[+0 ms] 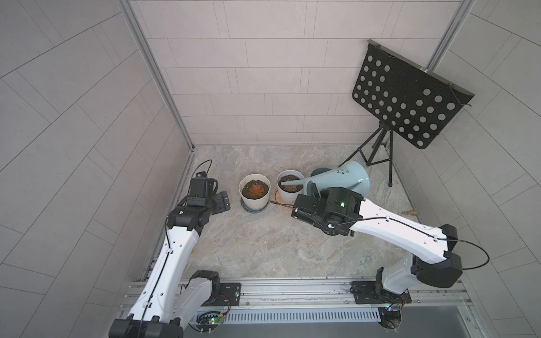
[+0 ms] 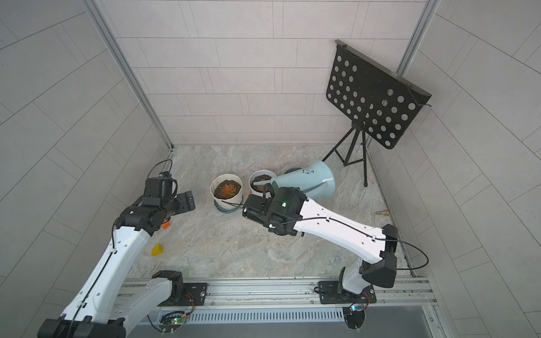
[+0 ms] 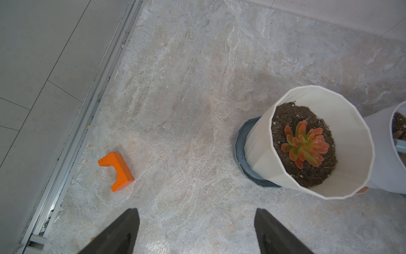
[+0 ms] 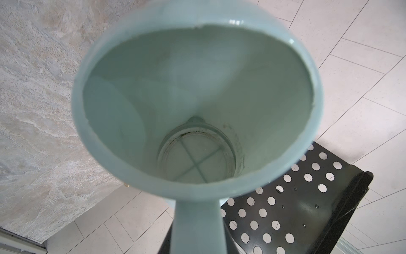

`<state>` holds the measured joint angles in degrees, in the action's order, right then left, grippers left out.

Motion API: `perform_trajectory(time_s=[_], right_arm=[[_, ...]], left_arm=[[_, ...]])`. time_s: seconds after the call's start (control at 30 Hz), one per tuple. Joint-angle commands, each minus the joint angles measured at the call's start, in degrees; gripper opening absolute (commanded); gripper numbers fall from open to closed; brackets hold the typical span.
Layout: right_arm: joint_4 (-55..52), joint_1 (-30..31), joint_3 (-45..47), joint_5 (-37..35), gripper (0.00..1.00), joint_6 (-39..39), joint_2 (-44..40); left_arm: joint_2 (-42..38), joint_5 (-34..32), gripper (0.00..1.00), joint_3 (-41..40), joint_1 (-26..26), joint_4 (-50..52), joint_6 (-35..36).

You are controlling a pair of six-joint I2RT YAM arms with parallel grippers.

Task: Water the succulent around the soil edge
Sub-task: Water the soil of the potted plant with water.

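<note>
An orange-red succulent grows in dark soil inside a cream faceted pot on a grey-blue saucer. A pale blue watering can hangs tilted, and my right gripper is shut on its handle. Its spout reaches over the soil of a second white pot just right of the succulent's pot. No water is visible inside the can. My left gripper stays open and empty, left of the cream pot.
A black perforated music stand stands on a tripod at the back right. An orange block and a yellow wedge lie near the left wall under my left arm. A brass fitting lies by the right wall.
</note>
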<state>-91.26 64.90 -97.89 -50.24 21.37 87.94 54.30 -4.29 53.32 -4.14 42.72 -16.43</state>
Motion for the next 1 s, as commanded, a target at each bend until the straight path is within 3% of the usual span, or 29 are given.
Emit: perform_trajectory(time_s=[0.0, 0.97], right_arm=[[-2.59, 1.07, 0.41, -3.29, 0.00, -2.46, -2.24], [-11.07, 3.28, 5.43, -3.82, 0.00, -10.30, -6.12]], left_arm=[[-0.83, -0.43, 0.89, 0.29, 0.33, -0.53, 0.85], [-0.92, -0.52, 0.89, 0.21, 0.66, -0.55, 0.93]])
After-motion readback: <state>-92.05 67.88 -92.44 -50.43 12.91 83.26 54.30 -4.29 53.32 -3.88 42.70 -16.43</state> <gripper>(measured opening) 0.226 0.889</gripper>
